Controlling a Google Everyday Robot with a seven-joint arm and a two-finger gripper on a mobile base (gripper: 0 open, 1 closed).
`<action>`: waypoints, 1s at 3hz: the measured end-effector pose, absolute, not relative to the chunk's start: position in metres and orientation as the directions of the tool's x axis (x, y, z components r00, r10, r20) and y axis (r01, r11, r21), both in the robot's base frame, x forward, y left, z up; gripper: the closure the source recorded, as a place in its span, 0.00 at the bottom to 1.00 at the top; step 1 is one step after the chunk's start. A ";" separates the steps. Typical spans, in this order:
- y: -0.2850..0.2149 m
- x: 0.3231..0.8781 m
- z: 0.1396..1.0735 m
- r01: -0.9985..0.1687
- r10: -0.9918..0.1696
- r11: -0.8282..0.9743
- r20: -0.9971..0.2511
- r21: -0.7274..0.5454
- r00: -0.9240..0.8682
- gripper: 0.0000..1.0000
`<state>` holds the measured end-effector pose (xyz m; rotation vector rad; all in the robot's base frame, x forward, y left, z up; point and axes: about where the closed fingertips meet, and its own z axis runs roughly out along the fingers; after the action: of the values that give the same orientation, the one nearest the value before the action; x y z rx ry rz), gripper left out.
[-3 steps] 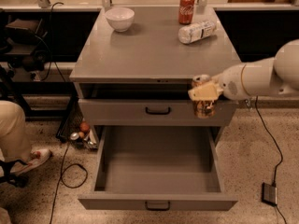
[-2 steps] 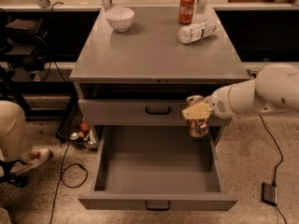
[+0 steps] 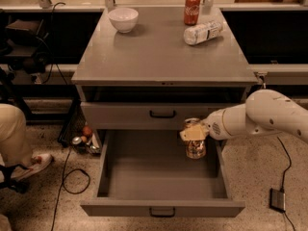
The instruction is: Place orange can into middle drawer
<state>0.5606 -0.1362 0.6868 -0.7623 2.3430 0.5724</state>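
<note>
The orange can [image 3: 195, 147], golden-orange with a silver top, is upright inside the open drawer [image 3: 163, 172], near its right back corner. My gripper [image 3: 193, 133] is shut on the can's upper part; the white arm [image 3: 260, 119] reaches in from the right. This open drawer is the pulled-out one below a shut drawer [image 3: 162, 114] with a dark handle. I cannot tell whether the can's bottom touches the drawer floor.
On the cabinet top [image 3: 159, 57] stand a white bowl [image 3: 123, 19], a red cola can [image 3: 191, 8] and a clear plastic bottle [image 3: 202, 32] lying on its side. A person's leg and shoe [image 3: 19, 148] are at the left. Cables and small items lie on the floor left of the cabinet.
The gripper has carried the orange can down and leftward, from in front of the shut drawer's right end into the open drawer.
</note>
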 end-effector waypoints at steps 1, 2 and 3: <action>-0.129 0.573 0.651 -0.719 -0.464 0.678 -0.667 0.156 -0.583 1.00; -0.119 0.585 0.615 -0.778 -0.536 0.616 -0.660 0.119 -0.526 1.00; -0.108 0.588 0.580 -0.814 -0.620 0.576 -0.614 0.066 -0.489 1.00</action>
<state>0.5884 -0.1081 0.5801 -1.1422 2.2705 0.4761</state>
